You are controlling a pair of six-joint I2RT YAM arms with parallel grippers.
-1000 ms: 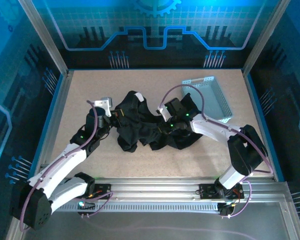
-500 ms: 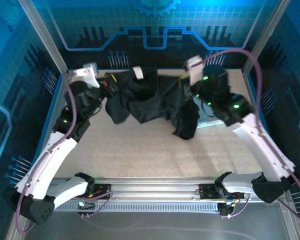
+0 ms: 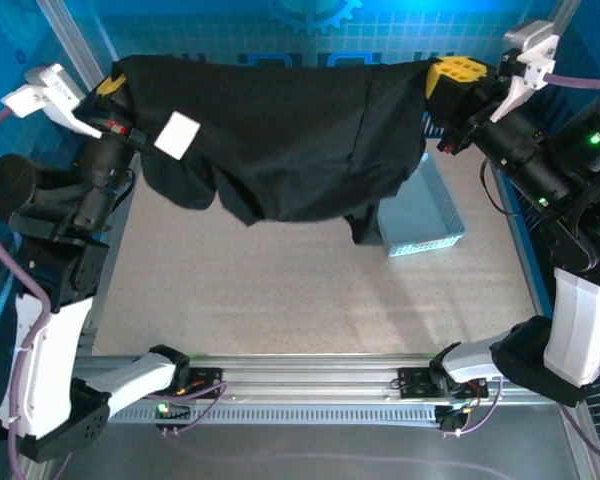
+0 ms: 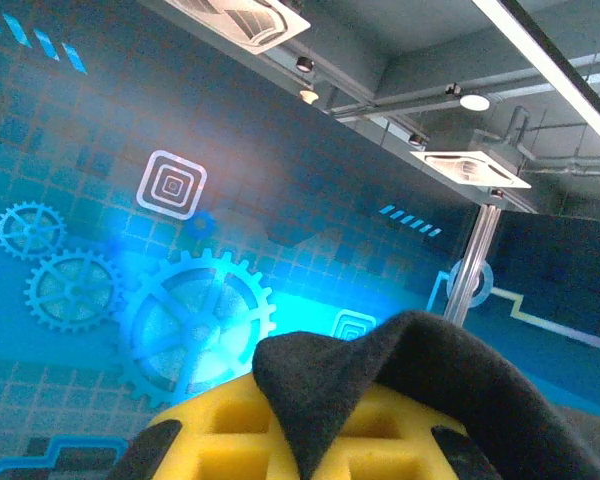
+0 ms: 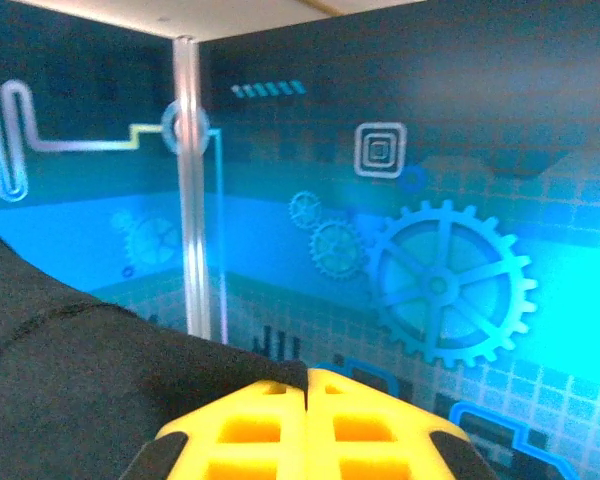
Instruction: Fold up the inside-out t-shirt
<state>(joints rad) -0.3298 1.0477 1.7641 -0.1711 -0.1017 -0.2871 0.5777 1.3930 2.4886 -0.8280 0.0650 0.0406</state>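
Left gripper [image 3: 110, 88] and right gripper [image 3: 454, 77] each pinched shut on an upper corner of the black t-shirt [image 3: 280, 140], which hung mid-air between them, long axis left-to-right, lowest fold dangling beside the perforated tray [image 3: 438, 215].

The counter [image 3: 280, 290] is a beige, speckled board, fenced by aluminium framing with blue strips along its left and right sides. One thing lies directly on it: a light grey perforated plastic tray [image 3: 425, 243], upright, open side up, sitting on the right half close to the right edge
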